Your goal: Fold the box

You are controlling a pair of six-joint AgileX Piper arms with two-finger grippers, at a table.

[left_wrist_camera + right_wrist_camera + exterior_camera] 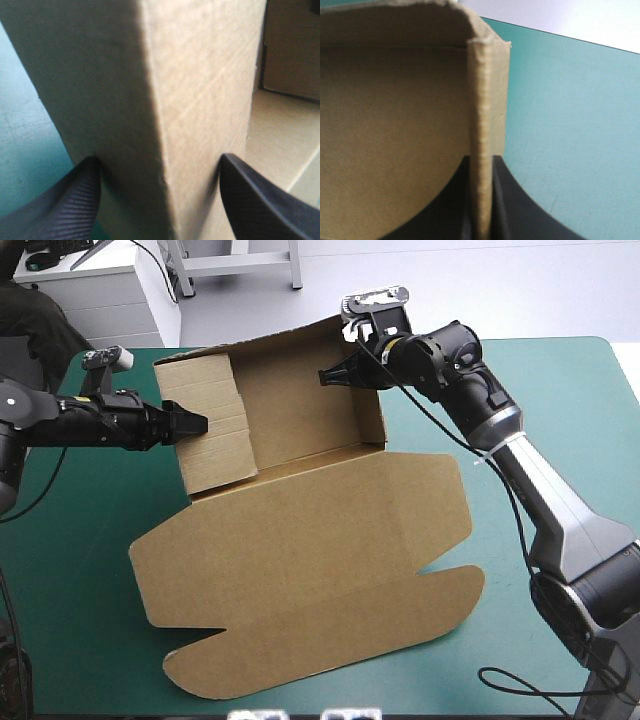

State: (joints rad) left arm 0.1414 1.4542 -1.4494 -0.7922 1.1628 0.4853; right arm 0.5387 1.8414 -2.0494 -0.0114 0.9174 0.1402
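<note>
1. Nearest the robot, the brown box (pixel 310 510) is held up, partly formed, over the teal-green worktop (pixel 560 400). Its lid (pixel 300 580) is spread flat, with rounded flaps toward the worktop's near edge.
2. Beyond the lid the box forms an open tray with raised walls, set slightly askew to the worktop's edges.
3. The left gripper (pixel 195 424) comes in level from the left and meets the tray's left wall (pixel 215 435) at its outer face.
4. In the left wrist view this gripper (pixel 159 158) is released. Its black fingers (pixel 75 195) stand well apart, and a vertical corner of the wall (pixel 200 75) rises between them. One finger lies on the side of the worktop (pixel 20 125), the other on the side of the tray's floor.
5. Farther back, the right gripper (pixel 335 373) reaches in from the right, above the tray's far right corner.
6. In the right wrist view the right gripper (pixel 481 160) is clenched on the box. A thin board edge (pixel 480 100) runs straight up between the nearly closed fingers, with the tray's brown inside (pixel 395 125) on one side and bare worktop (pixel 570 125) on the other.
</note>
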